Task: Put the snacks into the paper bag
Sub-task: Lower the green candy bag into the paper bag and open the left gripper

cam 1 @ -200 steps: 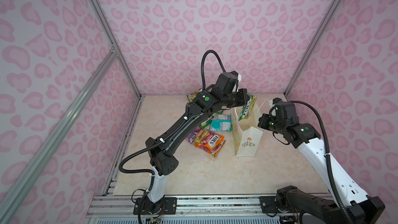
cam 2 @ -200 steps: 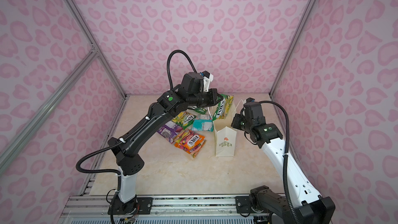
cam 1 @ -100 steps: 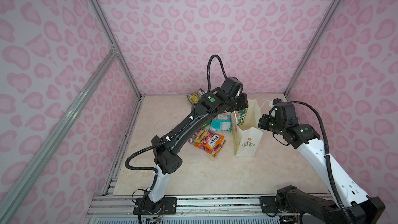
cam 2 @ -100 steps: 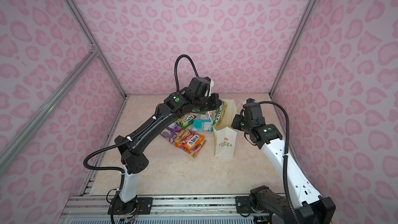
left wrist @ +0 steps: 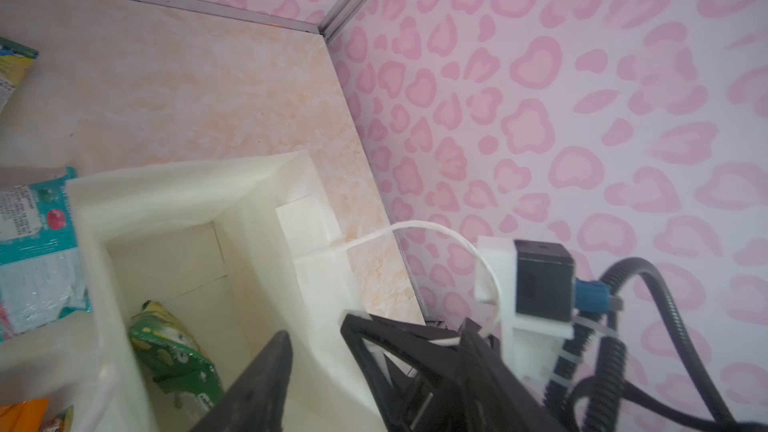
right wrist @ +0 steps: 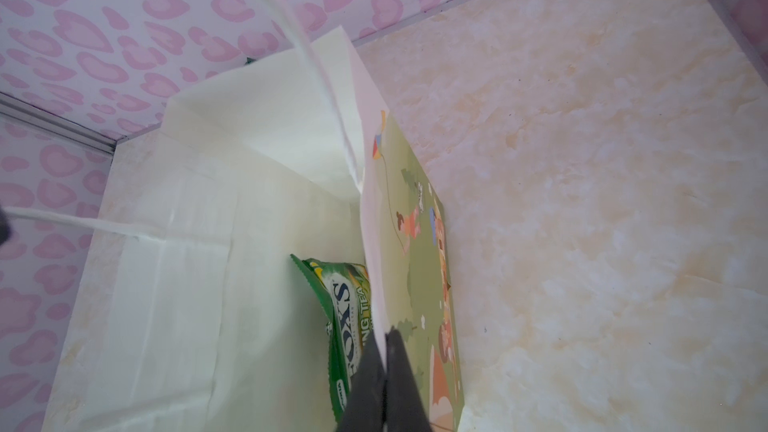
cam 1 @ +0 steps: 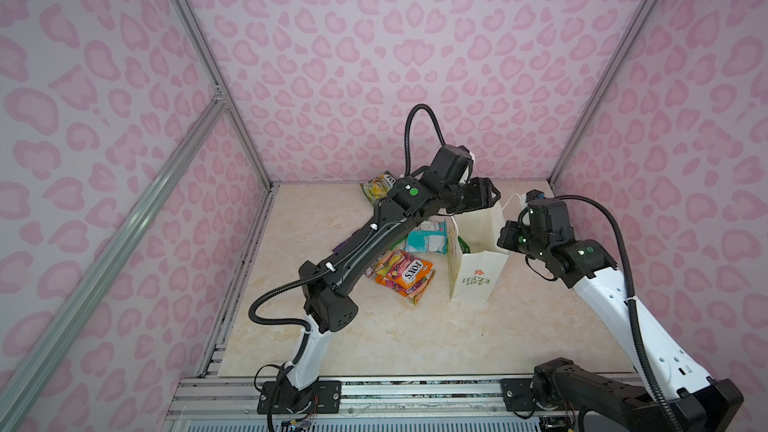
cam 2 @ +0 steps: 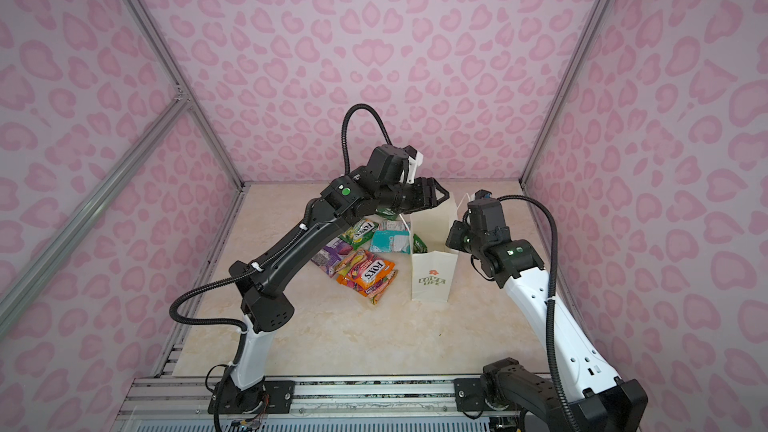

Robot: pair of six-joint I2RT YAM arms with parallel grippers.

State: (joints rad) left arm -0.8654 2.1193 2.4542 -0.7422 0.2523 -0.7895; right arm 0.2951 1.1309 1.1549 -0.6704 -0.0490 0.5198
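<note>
The white paper bag [cam 1: 478,280] [cam 2: 432,280] stands upright with its mouth open. My left gripper [cam 1: 484,197] [left wrist: 316,328] hangs open over the mouth, nothing between its fingers. A green FOX'S packet [left wrist: 174,351] [right wrist: 336,309] lies inside the bag against one wall. My right gripper [right wrist: 385,336] [cam 2: 453,238] is shut on the bag's top rim, on the side with the picture print. Left of the bag on the table lie an orange-pink FOX'S packet [cam 1: 405,272], a teal-white one [cam 1: 426,238], a purple one [cam 2: 332,253] and a green-yellow one [cam 2: 359,230].
Another green-yellow packet [cam 1: 380,187] lies near the back wall. A dark green packet [cam 2: 386,213] shows just under my left arm. The bag's cord handle [left wrist: 436,228] loops toward my right wrist. Pink patterned walls close in the back and both sides.
My left gripper carried a green packet down over the bag's mouth and opened. The packet now lies inside the bag. The right gripper kept its hold on the rim.
</note>
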